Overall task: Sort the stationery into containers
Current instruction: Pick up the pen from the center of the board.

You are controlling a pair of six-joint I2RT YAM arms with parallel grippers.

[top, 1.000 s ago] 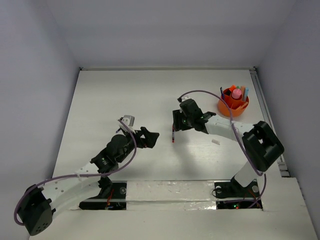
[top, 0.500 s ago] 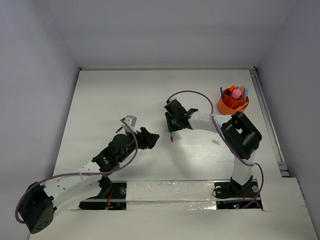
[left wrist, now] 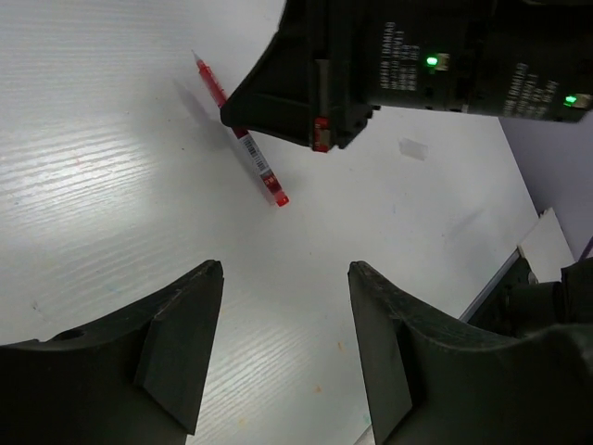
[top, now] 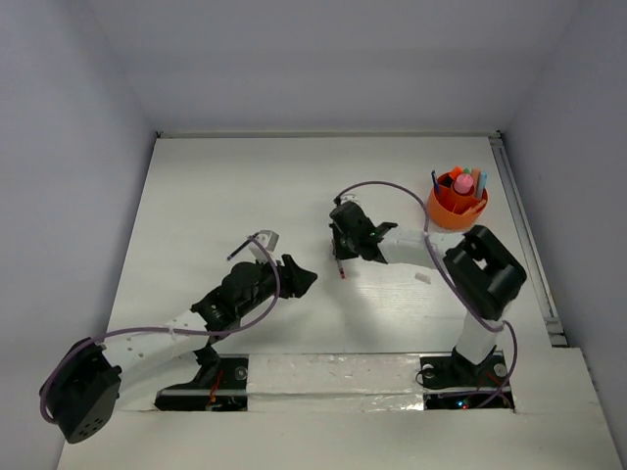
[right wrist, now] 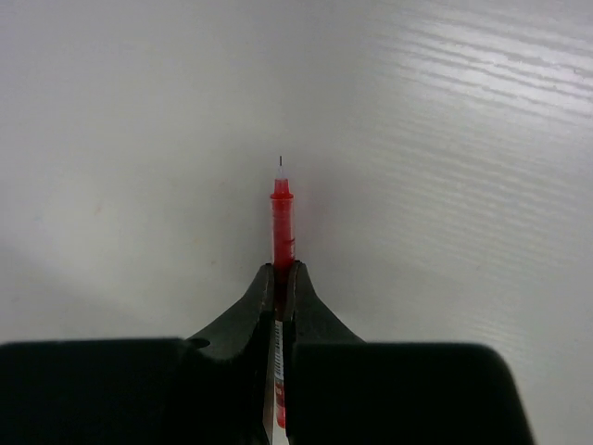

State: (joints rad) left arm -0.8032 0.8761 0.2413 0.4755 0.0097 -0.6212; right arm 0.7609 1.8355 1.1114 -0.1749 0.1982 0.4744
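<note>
The round orange plastic cup (top: pixel 446 213) stands near the far right corner of the white worktop (top: pixel 216 196). Several pens and markers (top: pixel 468 180) already stand inside it, with something pink among them, so most of the sorting looks done. What is left, as far as I can see, is a thin red pen (left wrist: pixel 262 173), a dark blue pen by the left gripper and a small pale bit (top: pixel 422 278), perhaps an eraser, which lies alone on the worktop between the middle and the right edge. The right gripper (right wrist: pixel 279 271) is closed tightly around the thin red pen near the middle of the worktop, well apart from the cup. The fine tip of the pen points away from the wrist camera, and I cannot tell if the pen touches the surface or hangs just above it. The left gripper (left wrist: pixel 285 278) holds nothing; its two fingers are spread wide, and it hovers near the pen on the side toward the near edge. In my judgement the step in hand is to carry this pen to the cup, and after that only the dark blue pen and the small pale bit remain to be put away
</note>
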